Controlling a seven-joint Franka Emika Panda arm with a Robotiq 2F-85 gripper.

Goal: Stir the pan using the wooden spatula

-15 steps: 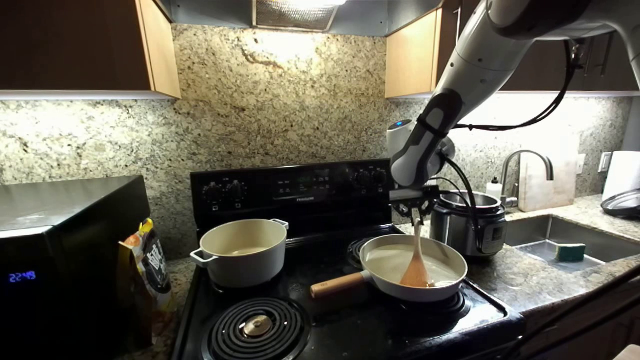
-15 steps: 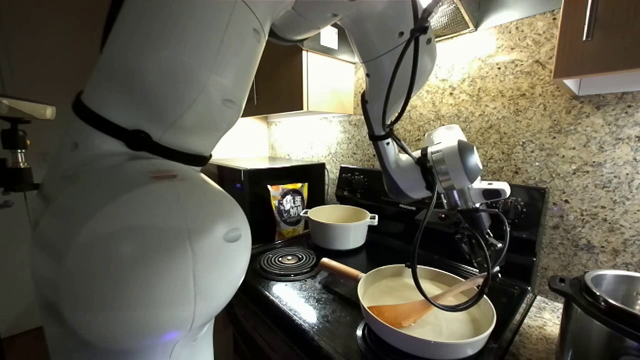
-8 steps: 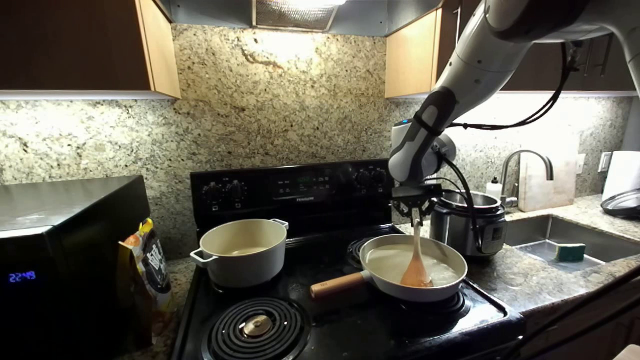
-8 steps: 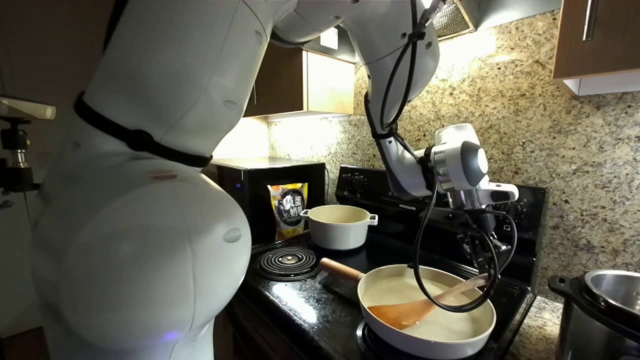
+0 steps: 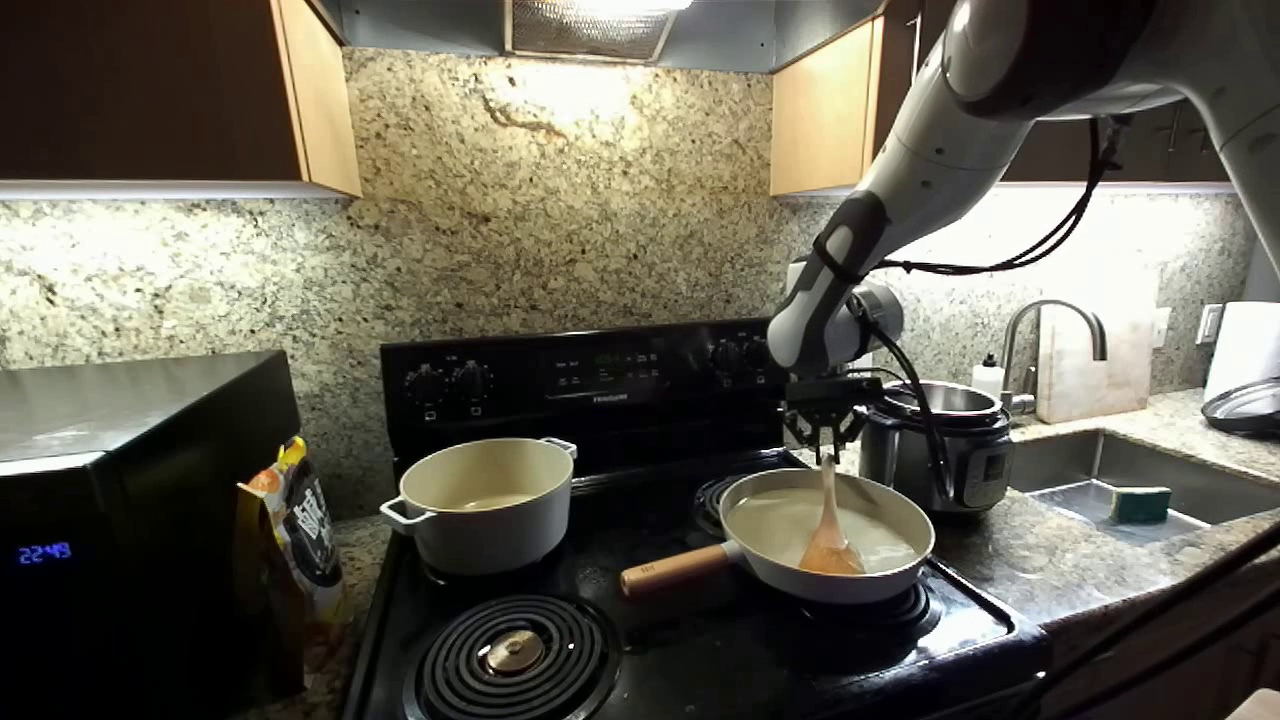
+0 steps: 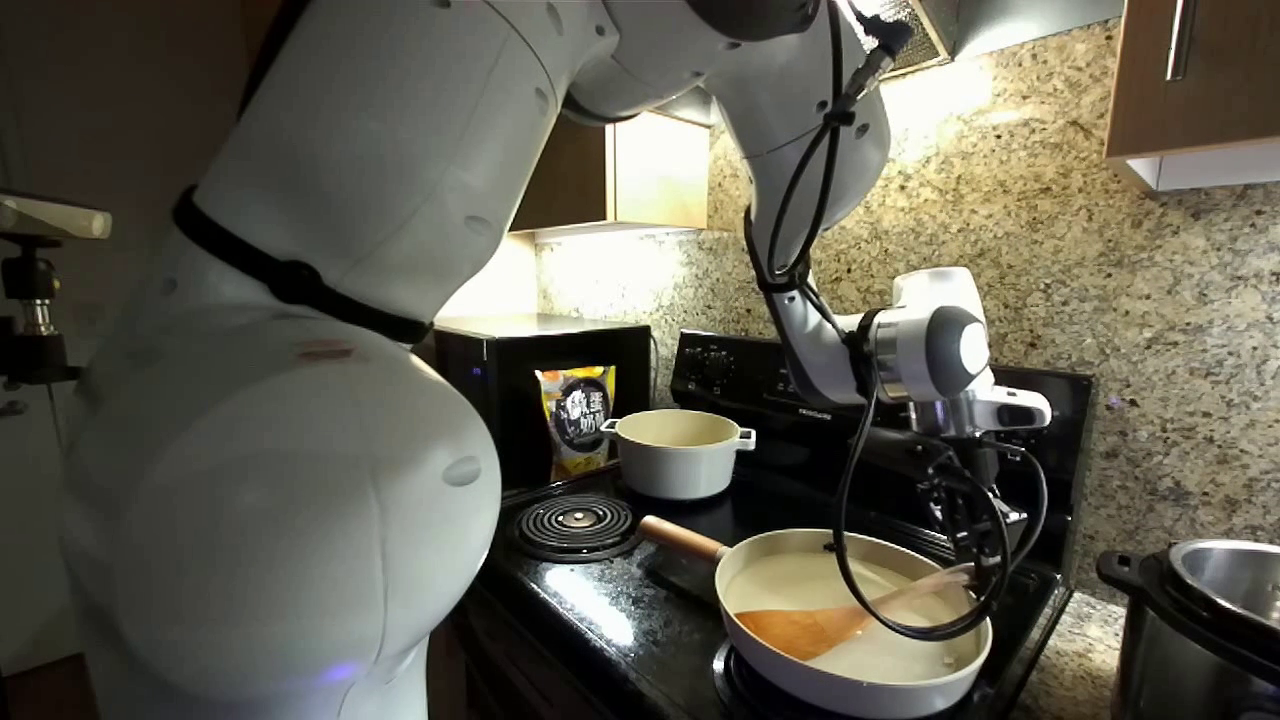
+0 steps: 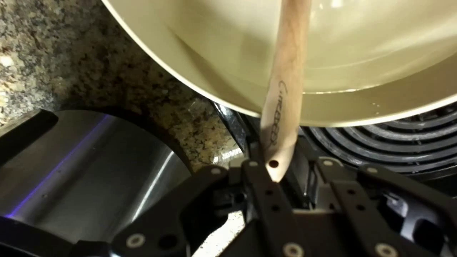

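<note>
The cream-white pan (image 5: pixel 850 588) sits on a right-hand burner, its wooden handle pointing left in an exterior view. It looks wet inside, with a shiny pale surface. The orange-brown wooden spatula (image 6: pixel 805 628) leans in the pan, blade on the pan floor and handle slanting up over the rim. In the wrist view the spatula (image 7: pixel 285 89) runs up into the pan (image 7: pixel 157 32); its blade is out of frame there. My gripper (image 7: pixel 279 148) is shut on the handle's end, just outside the rim. In an exterior view the gripper (image 5: pixel 829 452) points down; a cable partly covers it (image 6: pixel 970 560) in an exterior view.
A two-handled cream pot (image 5: pixel 495 530) stands on the back left burner. A steel electric cooker (image 5: pixel 940 455) stands beside the stove; it is close to the gripper in the wrist view (image 7: pixel 100 171). A bag (image 6: pixel 578 420) leans by the microwave (image 6: pixel 500 400). A sink (image 5: pixel 1080 470) lies right.
My gripper has moved down, lowering the spatula's handle end toward the pan rim. The blade stays in nearly the same place. The pan has not moved.
</note>
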